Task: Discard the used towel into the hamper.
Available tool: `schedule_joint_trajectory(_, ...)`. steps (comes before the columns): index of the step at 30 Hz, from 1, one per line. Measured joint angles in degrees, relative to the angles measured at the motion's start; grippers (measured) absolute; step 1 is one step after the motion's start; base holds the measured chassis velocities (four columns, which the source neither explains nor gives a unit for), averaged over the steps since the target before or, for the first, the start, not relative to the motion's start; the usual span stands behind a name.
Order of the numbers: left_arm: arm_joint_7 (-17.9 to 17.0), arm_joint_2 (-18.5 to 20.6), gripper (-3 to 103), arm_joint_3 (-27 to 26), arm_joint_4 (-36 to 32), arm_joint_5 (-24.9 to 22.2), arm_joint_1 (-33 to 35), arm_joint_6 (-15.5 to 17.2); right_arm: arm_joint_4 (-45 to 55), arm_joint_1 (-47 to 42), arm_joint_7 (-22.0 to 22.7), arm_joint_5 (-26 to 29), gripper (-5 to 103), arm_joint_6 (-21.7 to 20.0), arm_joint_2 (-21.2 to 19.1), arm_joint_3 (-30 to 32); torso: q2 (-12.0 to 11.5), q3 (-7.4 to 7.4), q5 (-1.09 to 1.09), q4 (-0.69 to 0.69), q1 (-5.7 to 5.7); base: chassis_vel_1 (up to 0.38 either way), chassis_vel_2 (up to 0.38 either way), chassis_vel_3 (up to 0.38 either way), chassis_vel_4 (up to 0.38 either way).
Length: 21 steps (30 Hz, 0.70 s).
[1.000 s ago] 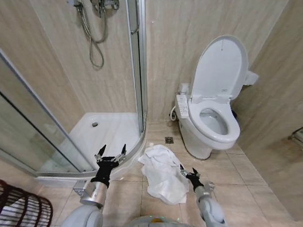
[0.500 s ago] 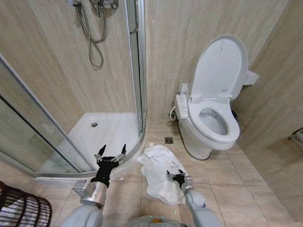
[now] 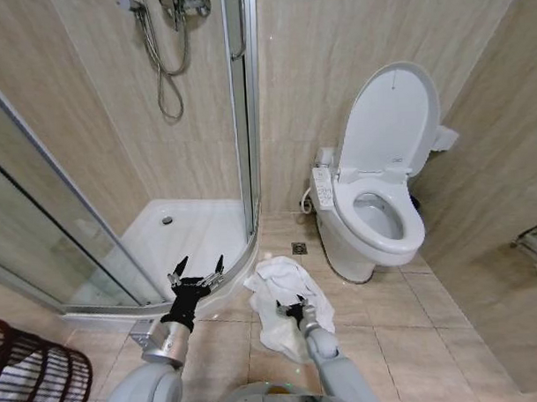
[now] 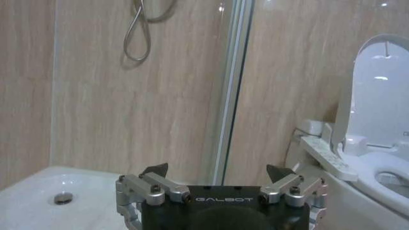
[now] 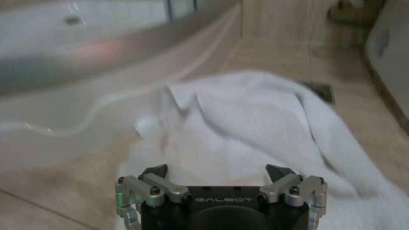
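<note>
- Leftmost, one hamper (image 3: pixel 32 372) stands on the floor (image 3: pixel 414 337) at the head view's lower left corner.
- Next, one left gripper (image 3: pixel 197 272) hangs over the curved rim of the shower tray (image 3: pixel 190 235), its fingers spread wide and holding nothing.
- One white towel (image 3: pixel 279 299) lies crumpled on the floor between tray and toilet.
- One right gripper (image 3: pixel 293 307) sits over the towel's middle, fingers open wide.
- One toilet (image 3: pixel 375 215), lid up, stands at the right.

A crumpled white towel (image 3: pixel 276 293) lies on the floor tiles; the dark slatted hamper (image 3: pixel 32 377) stands well apart.
</note>
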Motion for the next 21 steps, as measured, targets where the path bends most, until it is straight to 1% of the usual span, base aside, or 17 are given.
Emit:
schedule_joint_trajectory(4, 0.00, 0.00, 100, 0.00, 0.00, 0.00, 0.00, 0.00, -3.98, 1.35, -0.09, -0.59, 100, 0.08, -0.02, 2.20, 0.00, 0.00, -0.01, -0.01, 0.01, 0.000, 0.000, 0.000, 0.000)
schedule_joint_trajectory(7, 0.00, 0.00, 100, 0.00, 0.00, 0.00, 0.00, 0.00, -5.24, 2.04, 0.09, -1.07, 100, -0.61, -0.40, 3.95, 0.01, 0.01, 0.00, -0.01, 0.01, 0.000, 0.000, 0.000, 0.000)
schedule_joint_trajectory(10, 0.00, 0.00, 100, 0.00, 0.00, 0.00, 0.00, 0.00, -7.44, 2.98, 0.50, -1.13, 100, -1.17, -1.65, 6.89, 0.02, 0.01, 0.00, 0.00, 0.01, 0.000, 0.000, 0.000, 0.000)
schedule_joint_trajectory(14, 0.00, 0.00, 100, 0.00, 0.00, 0.00, 0.00, 0.00, -9.70, 3.56, 0.41, -0.93, 100, -1.12, -2.63, 8.97, 0.02, 0.01, 0.00, -0.01, 0.01, 0.000, 0.000, 0.000, 0.000)
schedule_joint_trajectory(16, 0.00, 0.00, 100, 0.00, 0.00, 0.00, 0.00, 0.00, -11.08, 3.72, -0.03, 0.00, 100, -1.07, -3.25, 10.51, 0.02, 0.01, -0.01, -0.01, 0.01, 0.000, 0.000, 0.000, 0.000)
schedule_joint_trajectory(18, 0.00, 0.00, 100, 0.00, 0.00, 0.00, 0.00, 0.00, -11.27, 3.69, -0.39, 0.51, 100, -1.08, -3.48, 10.78, 0.02, 0.01, -0.01, -0.02, 0.01, 0.000, 0.000, 0.000, 0.000)
schedule_joint_trajectory(20, 0.00, 0.00, 100, 0.00, 0.00, 0.00, 0.00, 0.00, -11.51, 3.61, -1.80, 1.15, 100, -1.15, -3.63, 11.16, 0.02, 0.01, -0.01, -0.02, 0.01, 0.000, 0.000, 0.000, 0.000)
schedule_joint_trajectory(21, 0.00, 0.00, 100, 0.00, 0.00, 0.00, -0.01, 0.00, -11.69, 3.66, -2.37, 1.31, 103, -1.12, -3.47, 11.36, 0.03, 0.02, -0.01, -0.02, 0.01, 0.000, 0.000, 0.000, 0.000)
